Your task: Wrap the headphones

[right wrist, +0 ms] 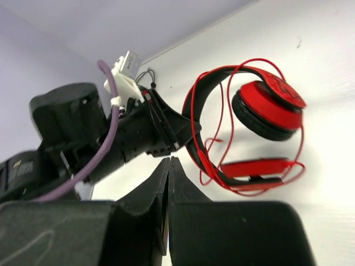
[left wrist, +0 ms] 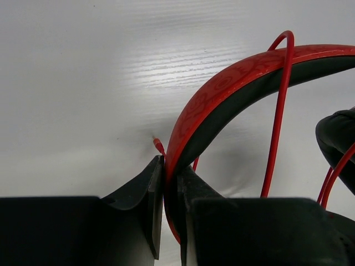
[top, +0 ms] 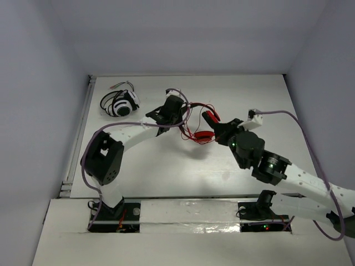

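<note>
The red headphones (top: 204, 134) are held up over the middle of the table, with the thin red cable (right wrist: 221, 111) looped loosely around the headband and earcups. My left gripper (top: 180, 117) is shut on the black-lined headband (left wrist: 233, 83); its jaws pinch the band near its middle (left wrist: 171, 166). The cable (left wrist: 277, 122) crosses over the band. My right gripper (top: 218, 132) is just right of the earcups (right wrist: 269, 108). Its jaws (right wrist: 169, 162) are pressed together with nothing visible between them, a little short of the headband (right wrist: 194, 111).
Black-and-white headphones (top: 119, 103) lie at the table's back left. White walls close in the back and both sides. The left arm's body (right wrist: 111, 138) sits close in front of the right gripper.
</note>
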Action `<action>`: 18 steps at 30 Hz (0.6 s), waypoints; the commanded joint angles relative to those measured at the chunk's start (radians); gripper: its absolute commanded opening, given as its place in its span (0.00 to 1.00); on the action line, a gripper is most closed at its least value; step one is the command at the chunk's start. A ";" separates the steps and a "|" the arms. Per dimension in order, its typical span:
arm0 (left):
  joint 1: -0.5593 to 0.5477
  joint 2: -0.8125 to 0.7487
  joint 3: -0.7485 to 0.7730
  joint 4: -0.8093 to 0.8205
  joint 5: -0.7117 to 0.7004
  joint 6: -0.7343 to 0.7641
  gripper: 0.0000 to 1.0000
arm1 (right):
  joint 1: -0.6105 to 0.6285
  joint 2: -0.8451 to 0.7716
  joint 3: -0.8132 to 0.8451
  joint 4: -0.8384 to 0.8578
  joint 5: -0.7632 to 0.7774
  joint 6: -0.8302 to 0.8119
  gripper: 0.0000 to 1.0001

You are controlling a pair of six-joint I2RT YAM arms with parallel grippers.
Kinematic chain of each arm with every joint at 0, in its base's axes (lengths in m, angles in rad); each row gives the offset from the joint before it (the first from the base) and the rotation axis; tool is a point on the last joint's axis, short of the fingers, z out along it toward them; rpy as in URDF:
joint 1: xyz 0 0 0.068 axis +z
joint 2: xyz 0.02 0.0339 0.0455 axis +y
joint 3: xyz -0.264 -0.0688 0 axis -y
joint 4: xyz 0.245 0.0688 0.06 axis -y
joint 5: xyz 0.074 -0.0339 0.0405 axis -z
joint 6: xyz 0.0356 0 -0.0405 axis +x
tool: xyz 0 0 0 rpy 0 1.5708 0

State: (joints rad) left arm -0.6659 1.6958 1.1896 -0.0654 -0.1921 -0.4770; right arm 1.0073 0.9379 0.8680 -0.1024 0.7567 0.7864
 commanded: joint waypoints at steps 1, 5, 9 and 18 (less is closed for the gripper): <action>-0.001 0.040 0.106 0.029 0.002 0.031 0.00 | -0.006 -0.135 -0.067 -0.063 0.046 -0.041 0.00; -0.001 0.143 0.165 0.018 -0.018 0.047 0.00 | -0.006 -0.260 -0.121 -0.156 0.035 -0.016 0.05; -0.001 0.194 0.188 0.044 -0.023 0.058 0.03 | -0.006 -0.338 -0.156 -0.224 0.053 0.010 0.29; -0.001 0.099 0.128 0.059 -0.064 0.049 0.66 | -0.006 -0.416 -0.115 -0.316 0.135 0.031 0.87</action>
State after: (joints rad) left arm -0.6659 1.9198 1.3209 -0.0494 -0.2188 -0.4267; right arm 1.0073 0.5385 0.7181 -0.3847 0.8322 0.8268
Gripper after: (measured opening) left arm 0.630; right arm 0.852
